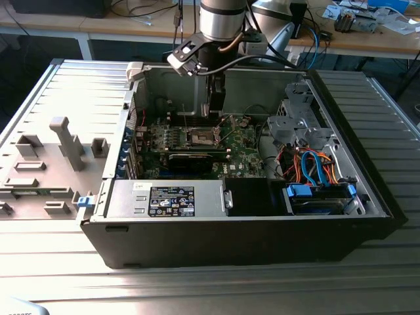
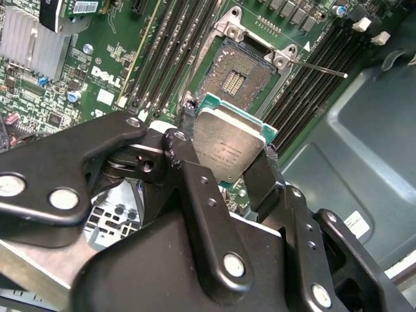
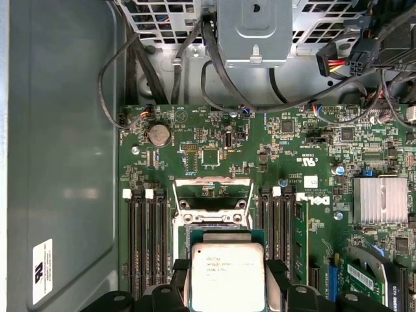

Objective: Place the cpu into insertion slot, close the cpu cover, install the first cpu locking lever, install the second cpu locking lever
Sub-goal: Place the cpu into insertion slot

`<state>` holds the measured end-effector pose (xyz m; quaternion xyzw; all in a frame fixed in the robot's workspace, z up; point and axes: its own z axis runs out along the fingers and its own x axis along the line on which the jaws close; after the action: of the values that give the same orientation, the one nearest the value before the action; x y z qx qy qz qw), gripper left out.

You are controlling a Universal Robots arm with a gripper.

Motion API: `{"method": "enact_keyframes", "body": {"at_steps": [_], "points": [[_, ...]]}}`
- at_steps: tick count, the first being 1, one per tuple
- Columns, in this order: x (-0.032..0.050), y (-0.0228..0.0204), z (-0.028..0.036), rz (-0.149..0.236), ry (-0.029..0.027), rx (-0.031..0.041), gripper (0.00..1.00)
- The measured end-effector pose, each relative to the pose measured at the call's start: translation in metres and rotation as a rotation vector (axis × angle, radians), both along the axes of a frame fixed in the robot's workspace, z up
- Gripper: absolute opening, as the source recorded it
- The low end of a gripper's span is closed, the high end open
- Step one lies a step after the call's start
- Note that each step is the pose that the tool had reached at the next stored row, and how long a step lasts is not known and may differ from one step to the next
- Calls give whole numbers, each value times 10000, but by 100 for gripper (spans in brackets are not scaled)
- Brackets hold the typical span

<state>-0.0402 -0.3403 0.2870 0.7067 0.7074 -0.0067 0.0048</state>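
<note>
While the black two-fingered gripper (image 2: 227, 146) hangs low inside the open black metal computer case (image 1: 262, 236), its jaws are closed to chip width, pinching two opposite edges of the small square cpu (image 3: 227, 276) with its silvery-grey metal top. The chip is held above the green motherboard (image 3: 312, 140), just beside the square, dark-centred, silver-rimmed insertion slot (image 2: 237, 75) and not seated. The thin silver windowed cpu cover (image 3: 213, 190) stands raised open beside the slot, toward the round coin battery (image 3: 158, 134).
</note>
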Motion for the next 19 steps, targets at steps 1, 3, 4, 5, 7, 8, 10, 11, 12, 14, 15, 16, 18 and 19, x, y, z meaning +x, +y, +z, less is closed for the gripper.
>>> {"method": "enact_keyframes", "body": {"at_steps": [1, 3, 4, 5, 7, 8, 10, 11, 12, 14, 15, 16, 18, 19], "points": [[0, 0, -3, 0, 0, 0, 54], [-1, 0, -8, 0, 0, -1, 54], [-1, 0, -11, 0, 0, -1, 54], [-1, 0, -13, 0, 1, -1, 54], [-1, 0, -19, 0, 0, -1, 54], [-1, 0, -21, 0, 0, -1, 54], [-2, 0, -26, 0, 0, -1, 54], [-2, 0, -28, 0, 0, -1, 54], [-2, 0, -30, 0, 1, -2, 54], [-3, 0, -34, 0, 0, -4, 54], [-2, 0, -36, 0, 0, -5, 54], [-2, 0, -38, 0, 0, -4, 54], [-3, 0, -42, 0, 0, -4, 54], [-3, 0, -43, 0, 0, -5, 54]]}}
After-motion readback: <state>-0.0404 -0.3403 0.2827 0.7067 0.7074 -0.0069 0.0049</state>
